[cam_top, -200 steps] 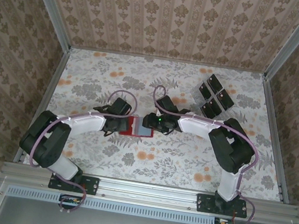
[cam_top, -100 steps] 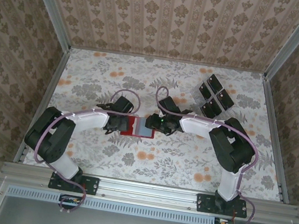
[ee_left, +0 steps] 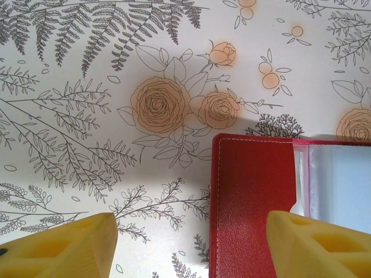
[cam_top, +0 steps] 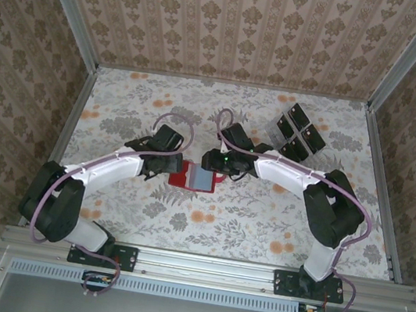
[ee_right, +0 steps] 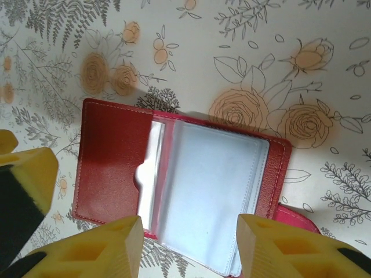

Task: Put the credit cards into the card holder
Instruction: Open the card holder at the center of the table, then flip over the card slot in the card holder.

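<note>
Currently card holder (cam_top: 196, 179) lying open, flat on floral table (cam_top: 261, 220), near centre. Red flap (ee_left: 249, 197) facing left, greyish clear pockets (ee_right: 208, 191) facing right. Left gripper (cam_top: 169, 164) hovering at holder's left edge, yellow fingers (ee_left: 58, 246) standing well apart, one over red flap, clamping nothing. Right gripper (cam_top: 215, 163) hanging above holder's far right side, jaws apart, straddling clear pockets, gripping nothing. Credit cards (cam_top: 311, 139) lying grouped at table's far right, well apart from holder.

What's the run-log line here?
card holder: lying open, centre | credit cards: far right | left gripper: open | right gripper: open above holder
</note>
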